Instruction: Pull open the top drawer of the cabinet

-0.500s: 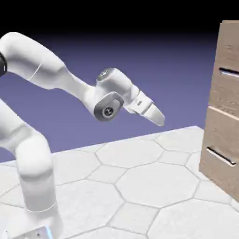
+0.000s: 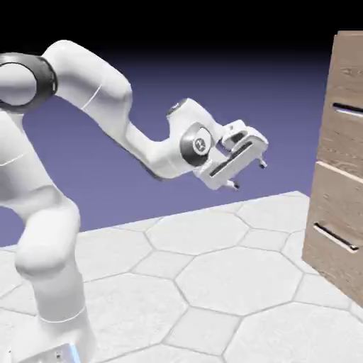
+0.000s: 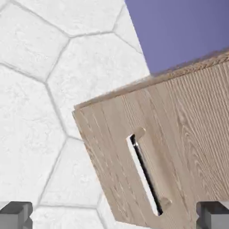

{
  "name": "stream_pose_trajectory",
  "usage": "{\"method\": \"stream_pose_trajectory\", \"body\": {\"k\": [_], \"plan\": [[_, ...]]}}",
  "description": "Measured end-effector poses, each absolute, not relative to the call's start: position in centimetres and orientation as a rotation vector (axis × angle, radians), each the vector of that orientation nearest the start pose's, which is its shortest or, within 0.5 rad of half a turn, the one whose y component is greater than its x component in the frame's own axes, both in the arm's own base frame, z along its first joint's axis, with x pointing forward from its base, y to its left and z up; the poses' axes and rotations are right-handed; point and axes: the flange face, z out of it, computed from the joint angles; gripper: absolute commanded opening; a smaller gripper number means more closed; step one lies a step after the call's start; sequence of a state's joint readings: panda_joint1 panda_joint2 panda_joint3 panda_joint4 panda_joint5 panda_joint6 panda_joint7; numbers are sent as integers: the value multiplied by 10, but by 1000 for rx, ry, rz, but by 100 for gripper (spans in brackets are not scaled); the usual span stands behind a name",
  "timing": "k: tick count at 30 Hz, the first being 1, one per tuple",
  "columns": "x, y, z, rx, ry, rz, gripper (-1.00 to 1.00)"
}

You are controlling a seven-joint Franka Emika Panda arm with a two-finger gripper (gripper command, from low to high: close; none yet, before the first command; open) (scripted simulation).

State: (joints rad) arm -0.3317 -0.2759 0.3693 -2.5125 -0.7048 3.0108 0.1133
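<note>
The gripper (image 2: 249, 174) was wide open, its two fingers well apart, and it held nothing: only open space lay between the tips. It hung in the air left of the cabinet (image 2: 349, 44), tilted down to the right, and touched neither the wood nor the handles. The arm (image 2: 99, 79) came in from the left, bent at its joints, above the pale tiled floor (image 2: 234, 280).

The top drawer (image 2: 344, 142) was at the exterior view's right edge, high on the cabinet, shut flush, with a slim silver handle (image 2: 348, 109) across its front. Below it, past a light seam, was the lower drawer (image 2: 330, 202) with a matching handle (image 2: 335, 237). (The right side of the cabinet ran out of the picture.)

In the hand view, a wood front slanted across the right side, its bar handle running obliquely between the two fingertips but farther off. Which drawer that was, I could not tell.
</note>
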Motion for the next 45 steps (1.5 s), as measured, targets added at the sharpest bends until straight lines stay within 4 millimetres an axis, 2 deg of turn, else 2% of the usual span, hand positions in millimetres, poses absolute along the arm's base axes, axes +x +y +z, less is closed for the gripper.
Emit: {"method": "stream_pose_trajectory", "body": {"k": [3, 7, 14, 19, 23, 28, 32, 33, 39, 45], "plan": [[487, 80, 438, -3096, -1426, -1193, 100], [503, 90, 428, -2943, -1985, -1112, 100], [529, 101, 417, -2433, -2874, -931, 100], [547, 102, 415, -1920, -3400, -783, 100], [560, 98, 419, -1444, -3746, -651, 100], [577, 86, 432, -801, -4081, -442, 100], [591, 69, 448, -261, -4266, -213, 100], [594, 64, 453, 57, 1977, 66, 100], [610, 23, 490, -284, 1807, -168, 100], [620, -36, 537, -534, 1585, -464, 100]]}}
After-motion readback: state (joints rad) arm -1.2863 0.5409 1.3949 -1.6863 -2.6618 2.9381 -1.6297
